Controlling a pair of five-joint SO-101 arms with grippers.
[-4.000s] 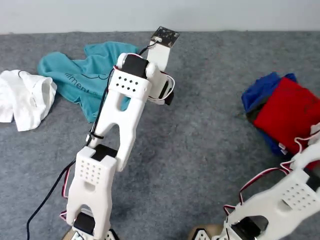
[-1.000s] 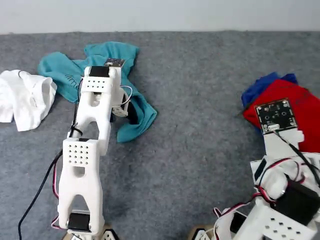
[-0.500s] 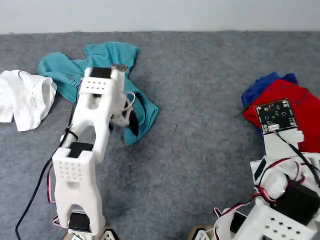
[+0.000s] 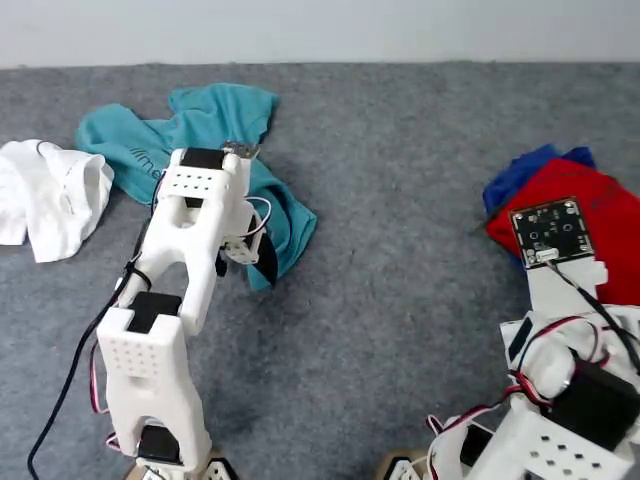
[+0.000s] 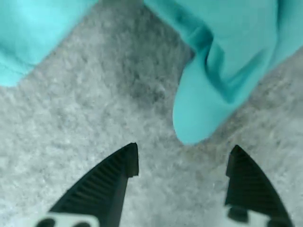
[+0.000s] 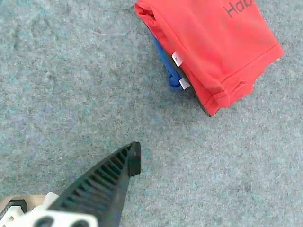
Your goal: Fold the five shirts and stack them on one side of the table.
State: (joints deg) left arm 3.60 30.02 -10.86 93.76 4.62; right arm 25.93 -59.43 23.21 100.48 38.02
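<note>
A crumpled teal shirt [image 4: 215, 125] lies at the back left, one flap pulled out toward the middle [image 4: 290, 225]. My left gripper [image 5: 184, 161] hovers open just above the carpet, and the flap's tip [image 5: 208, 99] lies ahead of its fingers, not held. A crumpled white shirt [image 4: 50, 195] sits at the far left. At the right edge, a folded red shirt [image 4: 590, 215] tops a blue one [image 4: 520, 180]. My right arm [image 4: 550, 232] stands beside that stack. Its one visible finger [image 6: 118, 172] is over bare carpet, short of the red shirt [image 6: 208, 47], with nothing against it.
Grey carpet [image 4: 400, 260] covers the table, with free room between the teal shirt and the red stack. A pale wall runs along the far edge [image 4: 320, 30]. A black cable [image 4: 70, 390] trails beside the left arm's base.
Since 4 s ago the teal flap has been dragged toward the middle. In the last second my left arm has drawn back toward its base. The right arm has held still for that second.
</note>
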